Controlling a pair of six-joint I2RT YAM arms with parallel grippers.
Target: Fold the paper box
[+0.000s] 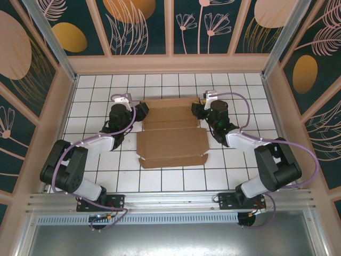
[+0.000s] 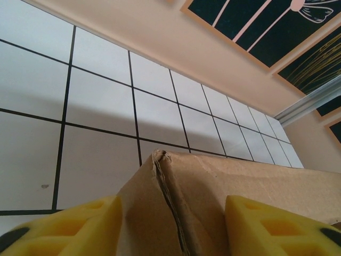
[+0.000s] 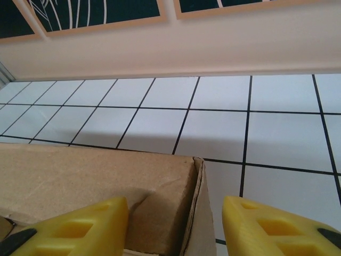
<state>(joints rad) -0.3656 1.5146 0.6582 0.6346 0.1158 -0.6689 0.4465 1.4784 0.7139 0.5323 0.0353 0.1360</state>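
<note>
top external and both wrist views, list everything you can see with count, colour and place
paper box: 1, brown, middle of the table between the arms, far end partly raised
table: 1, white tiles with black lines, under everything
wall panels: several, dark teal with orange and pink plant prints, around the table
rail: 1, silver, near edge
cables: 2, purple, one along each arm
left arm: 1, black and white, left of the box
right arm: 1, black and white, right of the box
left jaws: 1 pair, yellow fingers, apart around the box's far-left corner
right jaws: 1 pair, yellow fingers, apart around its far-right corner
</note>
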